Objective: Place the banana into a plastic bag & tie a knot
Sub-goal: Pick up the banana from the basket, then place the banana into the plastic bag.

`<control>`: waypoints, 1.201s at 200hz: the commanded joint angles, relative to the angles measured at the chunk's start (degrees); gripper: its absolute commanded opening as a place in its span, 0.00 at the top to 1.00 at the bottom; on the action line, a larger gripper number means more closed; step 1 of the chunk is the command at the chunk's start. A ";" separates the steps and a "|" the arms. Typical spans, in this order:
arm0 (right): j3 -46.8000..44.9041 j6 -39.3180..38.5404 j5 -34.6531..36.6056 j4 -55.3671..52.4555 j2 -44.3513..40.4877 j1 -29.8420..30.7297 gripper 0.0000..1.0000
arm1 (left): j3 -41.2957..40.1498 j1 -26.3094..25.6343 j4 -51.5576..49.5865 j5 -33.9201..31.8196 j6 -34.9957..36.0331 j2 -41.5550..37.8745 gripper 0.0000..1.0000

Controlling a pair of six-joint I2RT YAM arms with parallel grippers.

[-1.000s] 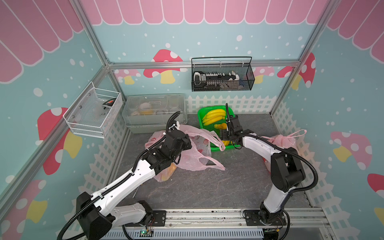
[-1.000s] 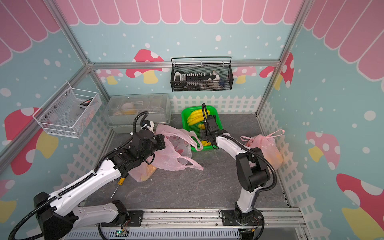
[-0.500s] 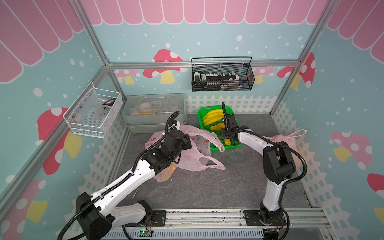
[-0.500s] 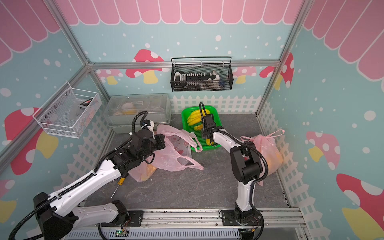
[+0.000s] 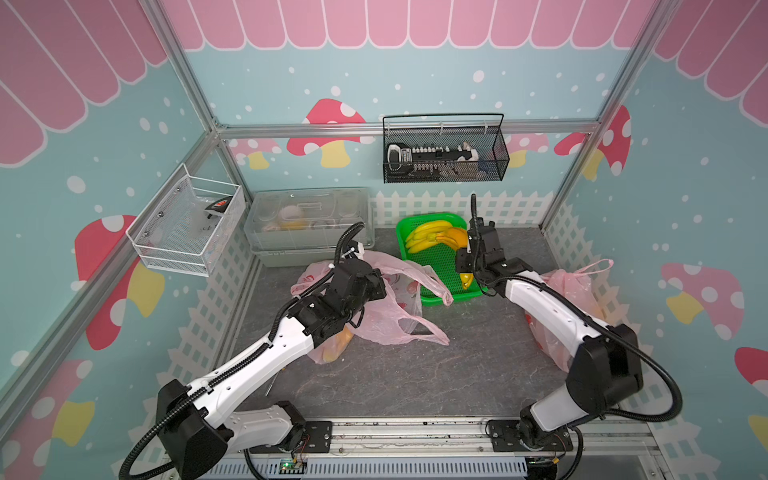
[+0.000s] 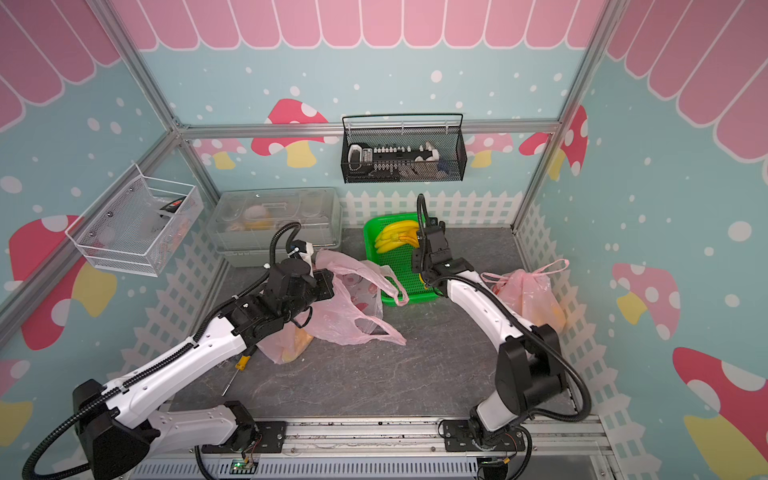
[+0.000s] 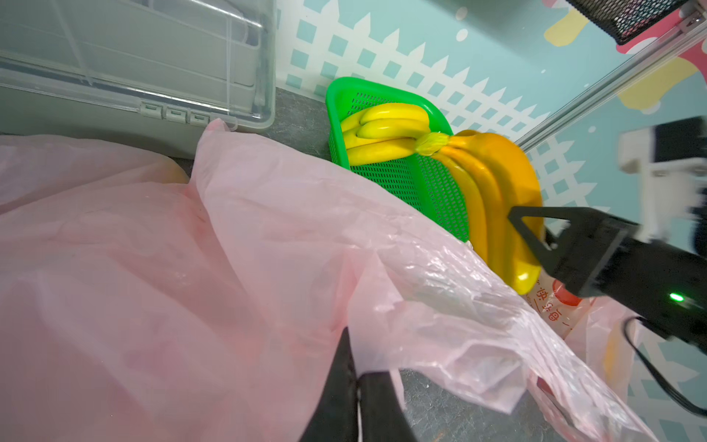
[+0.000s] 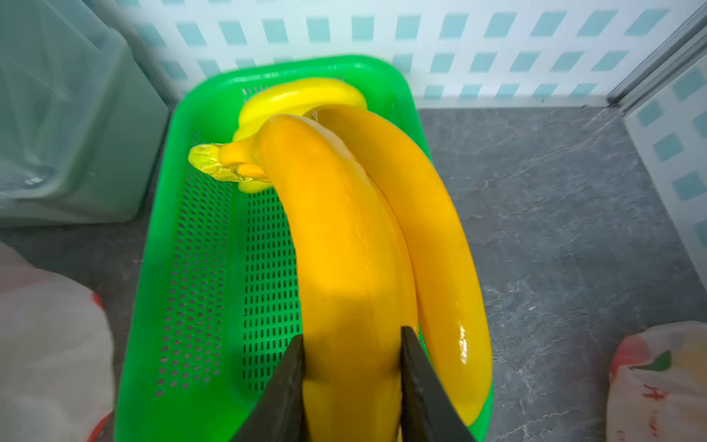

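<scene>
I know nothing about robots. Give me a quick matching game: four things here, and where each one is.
1 orange bananas
2 pale yellow bananas
3 open pink bag
4 black wire basket

A hanging on the back wall
B pinched by the left gripper
C lying loose in the green basket
D clamped in the right gripper

Pairs: 1-D, 2-C, 3-B, 4-A

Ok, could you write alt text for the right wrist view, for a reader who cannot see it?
The right gripper is shut on an orange-yellow banana bunch, seen against a green basket on a grey table. A paler bunch lies in the basket behind it, and plastic bags show at the edges.
</scene>
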 commanded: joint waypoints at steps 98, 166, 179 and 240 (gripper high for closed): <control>-26.74 6.58 -1.66 -18.44 -39.55 3.61 0.79 | 10.97 0.53 0.12 -0.63 1.78 7.46 1.00; -29.66 12.02 -5.29 -10.61 -40.66 15.01 0.79 | 13.08 -2.27 0.79 2.32 2.25 9.02 1.00; -29.58 12.68 -7.36 -7.61 -40.83 15.27 0.79 | 13.18 -3.63 0.60 2.45 2.87 8.88 1.00; -28.34 14.71 -13.60 0.33 -40.58 16.30 0.79 | 8.70 -13.99 3.23 -1.50 -0.52 1.39 1.00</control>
